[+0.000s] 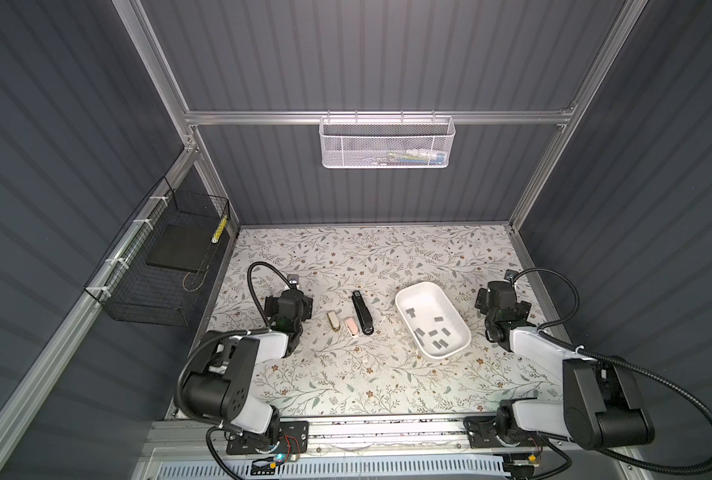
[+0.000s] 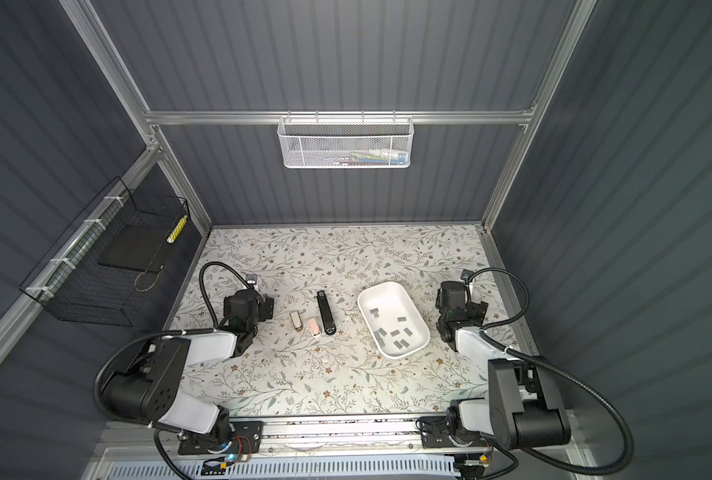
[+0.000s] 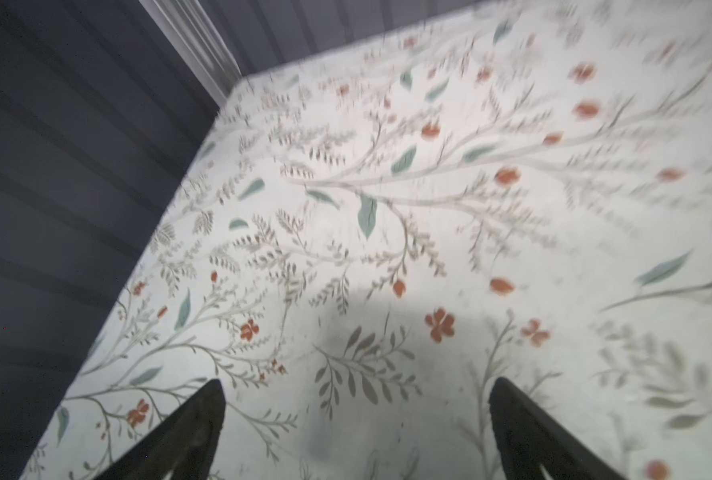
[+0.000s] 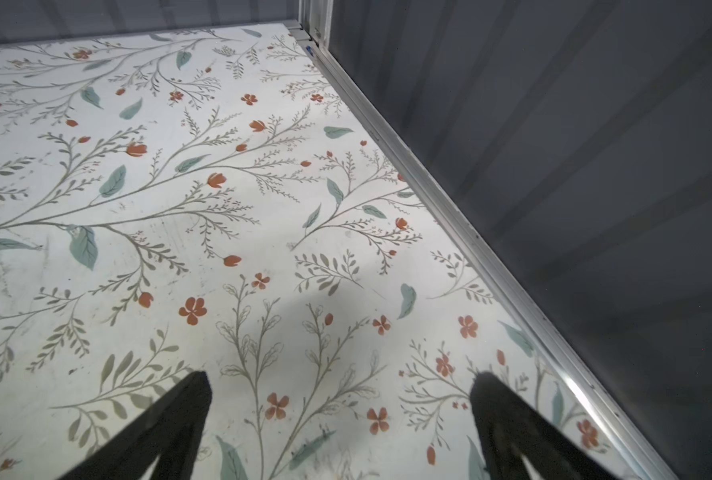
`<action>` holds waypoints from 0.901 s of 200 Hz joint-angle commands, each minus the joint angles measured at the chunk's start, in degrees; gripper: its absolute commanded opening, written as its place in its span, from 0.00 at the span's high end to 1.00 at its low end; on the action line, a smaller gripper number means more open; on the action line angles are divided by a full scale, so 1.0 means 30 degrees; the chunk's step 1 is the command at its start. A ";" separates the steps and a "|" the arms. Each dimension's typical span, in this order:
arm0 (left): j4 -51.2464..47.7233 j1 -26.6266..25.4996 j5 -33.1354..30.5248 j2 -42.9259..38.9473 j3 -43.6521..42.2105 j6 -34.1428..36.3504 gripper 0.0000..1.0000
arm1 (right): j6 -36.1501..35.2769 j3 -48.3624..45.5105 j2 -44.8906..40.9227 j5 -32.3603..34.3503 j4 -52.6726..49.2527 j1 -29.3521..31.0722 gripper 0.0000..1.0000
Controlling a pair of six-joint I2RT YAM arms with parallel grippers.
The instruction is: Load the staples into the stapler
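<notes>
The table (image 1: 346, 374) has a pale top printed with leafy twigs and small reddish flowers; near its middle three staplers lie in a row, all running roughly front to back; a tan stapler (image 1: 332, 322) on the left, a pink stapler (image 1: 352, 326) just beside it, then a longer black stapler (image 1: 362, 312) close against the pink one; off to their right, apart, a white tray (image 1: 429, 301) sits askew.
</notes>
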 commanded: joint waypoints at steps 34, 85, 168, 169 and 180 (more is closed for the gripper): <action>0.5920 0.3040 0.5023 0.2330 0.0181 -0.1629 0.01 | -0.1458 -0.1694 -0.0252 -0.3600 0.7656 -0.0880 0.01; 0.6587 0.3276 0.5438 0.2347 -0.0336 -0.1835 0.00 | -0.2503 -0.3993 0.2253 -0.5856 1.4505 -0.1123 0.01; 0.7042 0.3024 0.3175 0.2373 -0.0570 -0.2386 0.00 | -0.2221 -0.2939 0.2918 -0.5674 1.3335 -0.1358 0.01; 0.7057 0.3033 0.3168 0.2360 -0.0570 -0.2388 0.00 | -0.2221 -0.2939 0.2901 -0.5674 1.3320 -0.1358 0.01; 0.7070 0.3041 0.3189 0.2372 -0.0571 -0.2386 0.00 | -0.2180 -0.2882 0.2787 -0.5679 1.2993 -0.1358 0.01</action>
